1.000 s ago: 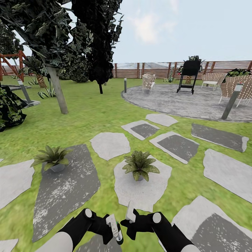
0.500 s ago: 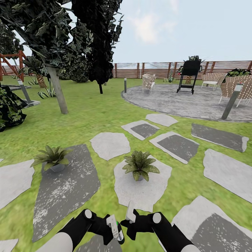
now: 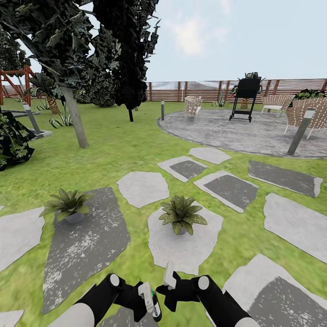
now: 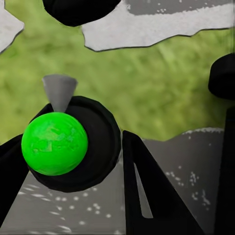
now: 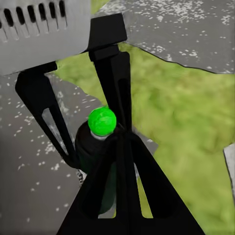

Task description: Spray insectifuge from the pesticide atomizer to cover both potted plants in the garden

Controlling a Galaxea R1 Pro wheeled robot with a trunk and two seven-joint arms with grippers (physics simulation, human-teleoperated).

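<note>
The pesticide atomizer, a slim dark bottle with a pale head, hangs low at the picture's bottom centre in the head view, and my left gripper is shut on it. In the left wrist view its green-capped top sits between the black fingers. My right gripper hangs just right of it, fingers together and holding nothing; its wrist view looks past them at the atomizer. Two potted plants stand ahead on stepping stones, one to the left and one in the centre.
Flat grey stepping stones lie across the lawn. A tree trunk and a dark bush stand to the left. Far right are a round paved patio with a grill, chairs, a light post and a slatted fence.
My left gripper has sunk a little with the atomizer, which now sits slightly lower and closer to the right gripper. The plants and the view have not moved.
</note>
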